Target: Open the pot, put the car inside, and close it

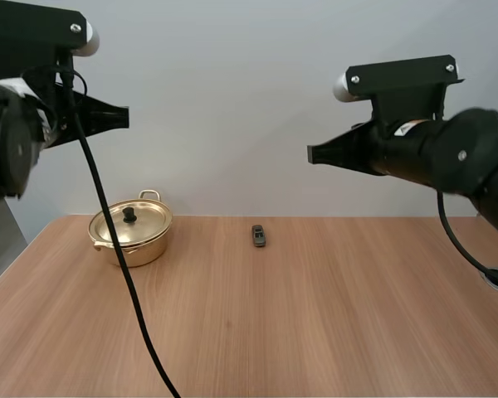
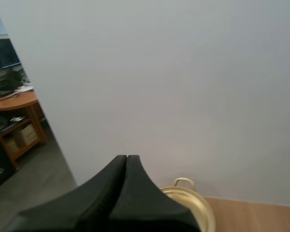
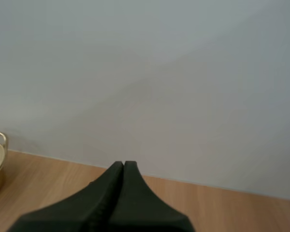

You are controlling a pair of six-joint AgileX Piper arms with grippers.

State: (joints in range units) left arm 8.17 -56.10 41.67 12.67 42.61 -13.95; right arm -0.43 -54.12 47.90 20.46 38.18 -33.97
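**Car waits beside the closed pot, both arms up high**

Here's the car [image 1: 258, 235], sitting flat on the tabletop [image 1: 315, 315], off to the right-arm side of the pot [image 1: 130, 236] and well apart from it. It's about level with the pot, near the far edge. It's a tiny thing, dark grey-green, slim and low. Its long axis runs away from the arm bases toward the back wall, leaning just a touch off straight. Which end is the nose, I cannot tell.

The pot is shiny gold with a loop handle at its far side. Its lid [image 1: 131, 222] is on, with a black knob in the middle.

The left arm [image 1: 17, 141] hangs high above the pot, left jaws pressed together into one dark wedge with nothing in them. The right arm [image 1: 448, 157] is high too, beyond the car from the pot, right jaws likewise pressed together on nothing.
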